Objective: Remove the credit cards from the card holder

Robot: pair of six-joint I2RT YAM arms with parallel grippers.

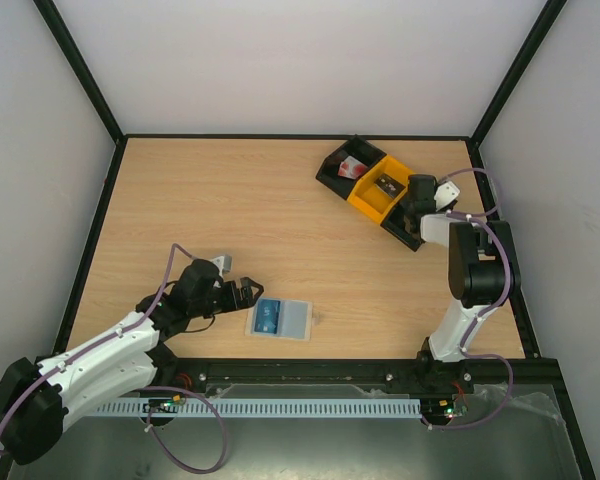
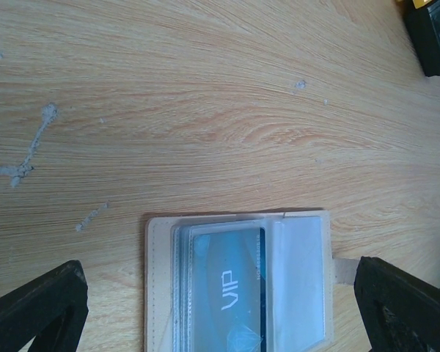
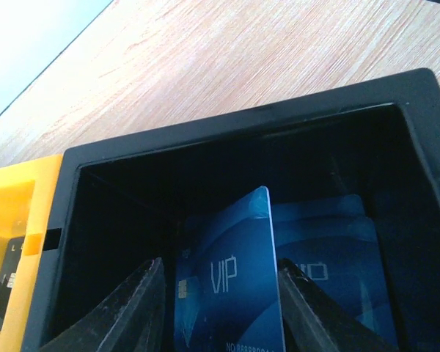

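1. The card holder (image 1: 280,321) lies flat and opened out on the wooden table (image 1: 230,220), near the front edge. Its two pockets are side by side, with a small tab (image 2: 342,270) on one edge.
2. A blue credit card (image 2: 227,282) marked VIP sits inside one pocket; the neighbouring pocket (image 2: 301,279) looks pale and cloudy.
3. The left gripper (image 1: 246,293) hovers just beside the holder's left end, claw spread wide and holding nothing. In its wrist view the two fingers (image 2: 37,308) stand either side of the holder, clear of it.
4. Well apart, at the far right of the table, three bins sit in a row: a black bin (image 1: 330,165) with a red-and-white item (image 1: 352,167), a yellow bin (image 1: 365,197) with a small dark item (image 1: 385,184), and an end black bin (image 3: 242,125).
5. The right gripper (image 3: 220,279) reaches into the end black bin. A standing credit card (image 3: 227,279), also marked VIP, is upright and slightly tilted between its fingers.
6. That claw is partly parted, with a dark gap on one side of the card. On the other side the finger is too close to tell whether it touches.
7. More flat credit cards (image 3: 337,249) lie overlapping on the bin floor behind it.
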